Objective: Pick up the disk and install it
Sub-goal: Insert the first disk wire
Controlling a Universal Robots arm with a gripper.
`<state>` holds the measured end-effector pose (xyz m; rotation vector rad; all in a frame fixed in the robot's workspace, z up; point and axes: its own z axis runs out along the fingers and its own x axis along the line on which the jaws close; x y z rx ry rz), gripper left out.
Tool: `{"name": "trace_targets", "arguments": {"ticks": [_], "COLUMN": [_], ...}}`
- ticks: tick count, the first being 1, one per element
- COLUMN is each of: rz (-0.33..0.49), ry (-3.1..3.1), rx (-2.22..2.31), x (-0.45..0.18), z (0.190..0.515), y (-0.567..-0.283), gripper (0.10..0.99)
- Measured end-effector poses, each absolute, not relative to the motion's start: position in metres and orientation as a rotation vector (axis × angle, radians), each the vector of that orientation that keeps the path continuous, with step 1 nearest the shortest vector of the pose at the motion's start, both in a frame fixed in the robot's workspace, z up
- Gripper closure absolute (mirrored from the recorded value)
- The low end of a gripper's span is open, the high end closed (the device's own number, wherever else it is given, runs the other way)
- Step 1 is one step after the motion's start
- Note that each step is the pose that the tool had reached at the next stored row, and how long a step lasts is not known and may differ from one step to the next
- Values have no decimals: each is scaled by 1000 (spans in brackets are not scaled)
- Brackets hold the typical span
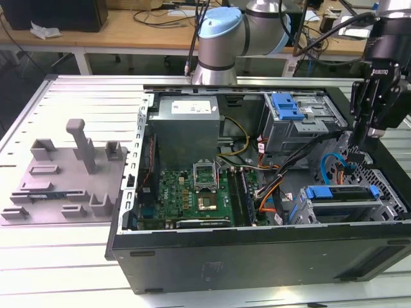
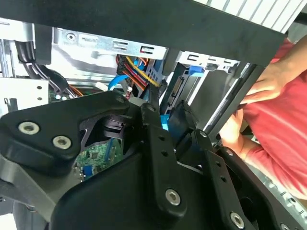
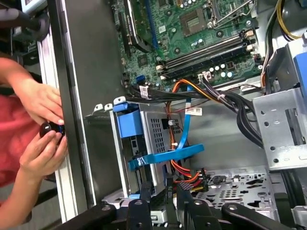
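Observation:
The disk (image 1: 340, 196), silver with a bright blue carrier frame, sits in the lower drive cage at the front corner of the open computer case (image 1: 257, 247), on the exterior view's right. In the first wrist view the disk (image 3: 129, 122) stands on edge in that cage, with a blue cable running down beside it. My gripper (image 1: 363, 146) hangs just above and behind the cage, close to the case's wall. In both wrist views my gripper (image 3: 177, 186) (image 2: 167, 120) is open by a narrow gap with nothing held, and cables show through the gap.
A person's hands (image 3: 43, 124) (image 2: 268, 81) hold a small black thing at the case's wall near the cage. An upper drive cage with a blue latch (image 1: 286, 106), loose cables (image 1: 282, 173), the motherboard (image 1: 192, 196) and the power supply (image 1: 186, 125) are inside the case. A grey stand (image 1: 64, 173) lies on the table.

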<state>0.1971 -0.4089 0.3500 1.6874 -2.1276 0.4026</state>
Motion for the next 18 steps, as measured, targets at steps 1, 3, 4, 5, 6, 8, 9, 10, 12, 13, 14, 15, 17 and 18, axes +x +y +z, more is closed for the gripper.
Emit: {"name": "trace_targets", "arguments": {"ticks": [1, 3, 4, 5, 6, 8, 9, 10, 12, 13, 14, 15, 17, 18], "rz": [404, 406, 406, 407, 409, 423, 432, 445, 459, 460, 459, 459, 462, 466], "ry": [-2130, -2132, -2133, -2133, -2133, -2125, -2120, -2113, -2105, -2104, -2104, -2104, -2098, -2089], "rx": [1679, 1672, 1669, 1667, 1666, 1658, 1653, 1646, 1639, 1638, 1638, 1638, 1648, 1662], "x": [197, 197, 197, 197, 197, 198, 198, 198, 198, 198, 198, 198, 198, 198], "z": [348, 345, 343, 342, 340, 338, 338, 337, 337, 337, 337, 337, 337, 337], "y": [-409, -409, -409, -409, -409, -407, -407, -405, -402, -402, -402, -401, -400, -400], "gripper": [737, 737, 737, 737, 737, 737, 737, 737, 737, 737, 737, 737, 737, 737]}}
